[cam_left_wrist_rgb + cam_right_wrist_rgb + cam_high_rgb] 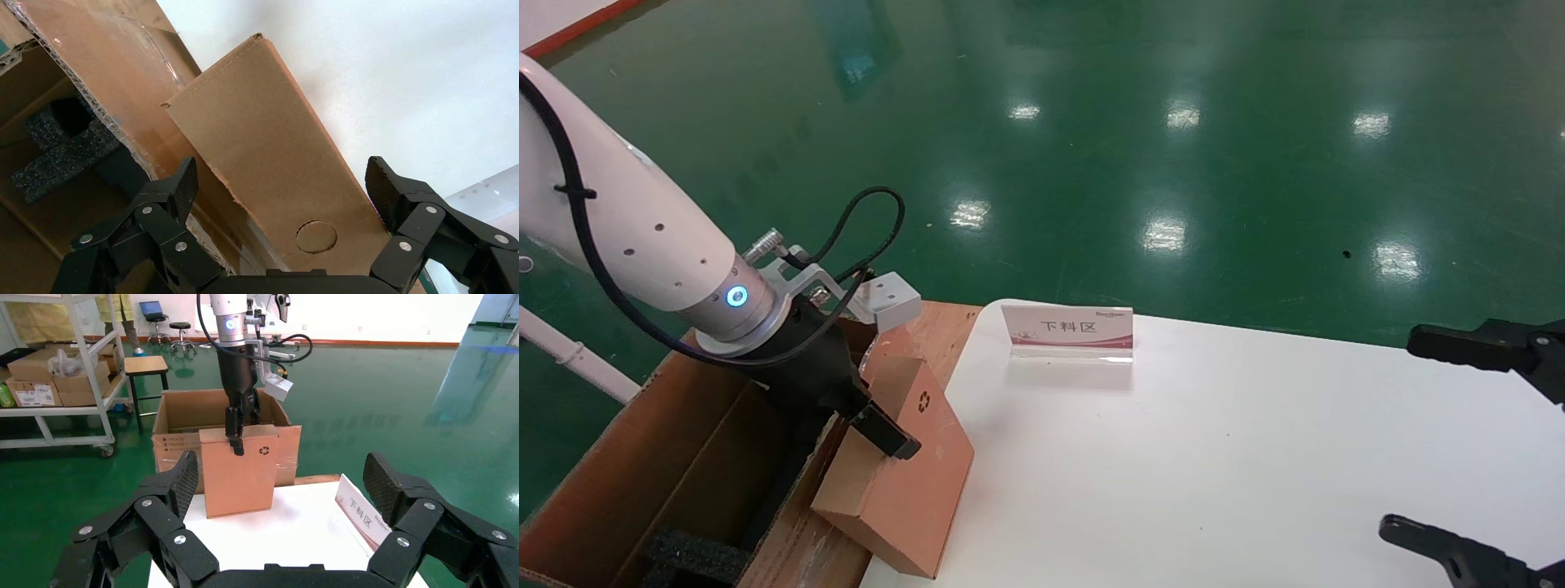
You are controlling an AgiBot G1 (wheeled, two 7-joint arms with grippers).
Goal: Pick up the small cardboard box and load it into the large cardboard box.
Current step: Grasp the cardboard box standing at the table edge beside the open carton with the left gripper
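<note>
The small cardboard box (911, 482) stands on edge at the white table's left edge and leans against the large cardboard box (682, 457); its recycling symbol faces the table. My left gripper (862, 416) is open and straddles the box's top end, with one finger (887, 433) on the table-side face. In the left wrist view the box (263, 135) sits between the spread fingertips (185, 184), next to the carton's taped flap (122, 92). My right gripper (1434, 441) is open and empty at the table's right. It sees the small box (238, 478) and the carton (183, 416).
Black foam blocks (695, 555) lie inside the carton. A white and pink sign (1066, 331) stands at the table's far edge. The right wrist view shows a shelf cart with boxes (55, 373) and a stool (145, 364) on the green floor beyond.
</note>
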